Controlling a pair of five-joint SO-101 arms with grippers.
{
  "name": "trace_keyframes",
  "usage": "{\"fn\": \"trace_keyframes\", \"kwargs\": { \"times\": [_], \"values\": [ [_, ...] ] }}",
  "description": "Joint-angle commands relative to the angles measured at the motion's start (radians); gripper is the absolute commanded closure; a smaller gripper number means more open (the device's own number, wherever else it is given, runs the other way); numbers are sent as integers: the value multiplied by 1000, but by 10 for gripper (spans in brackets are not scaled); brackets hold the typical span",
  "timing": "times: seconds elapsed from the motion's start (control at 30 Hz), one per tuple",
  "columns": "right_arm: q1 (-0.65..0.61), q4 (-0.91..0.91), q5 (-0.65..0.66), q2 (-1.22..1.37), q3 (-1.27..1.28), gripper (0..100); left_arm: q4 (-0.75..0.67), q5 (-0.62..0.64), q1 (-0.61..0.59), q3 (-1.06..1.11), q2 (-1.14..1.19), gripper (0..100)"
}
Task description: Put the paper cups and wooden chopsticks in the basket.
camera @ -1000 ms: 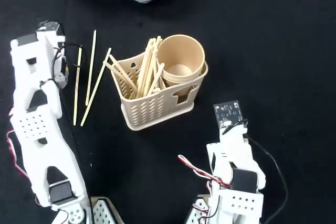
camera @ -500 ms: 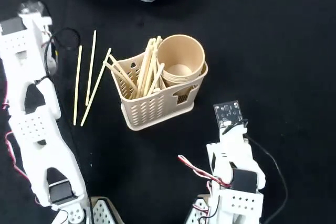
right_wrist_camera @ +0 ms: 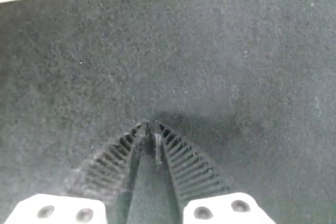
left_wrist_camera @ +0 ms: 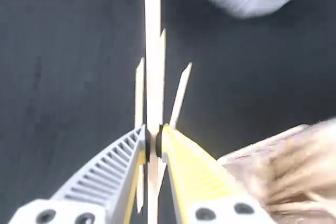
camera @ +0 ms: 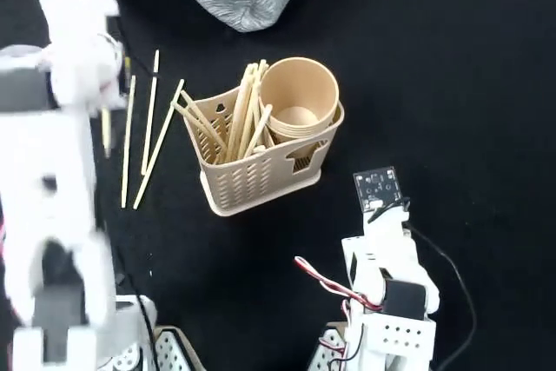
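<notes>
Left gripper (left_wrist_camera: 153, 145) is clamped on one wooden chopstick (left_wrist_camera: 152, 35); three loose chopsticks (camera: 149, 115) lie on the surface (camera: 452, 84) under it, while paper cups (camera: 299, 97) and several sticks (camera: 243, 115) already sit in the basket (camera: 252, 182) beside it

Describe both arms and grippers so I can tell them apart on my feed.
Both are blocky white plastic. The left arm ends in the left gripper, with one pale grey ribbed finger and one yellow one. The right arm carries red-and-white wires, a black cable and a small black circuit board; the right gripper has two dark ribbed fingers on white mounts.
</notes>
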Motion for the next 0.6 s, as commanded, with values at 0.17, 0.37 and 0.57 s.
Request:
{"fn": "trace_keyframes", "kwargs": {
  "times": [0.17, 0.37, 0.57],
  "values": [
    [-11, 5, 6, -70, -4, 985, -773, 14, 251, 817, -789, 971],
    [-11, 5, 6, -70, -4, 985, -1367, 89, 371, 1277, -1074, 971],
    [-11, 5, 6, -70, -4, 985, -1361, 245, 407, 1336, -1112, 971]
  ]
}}
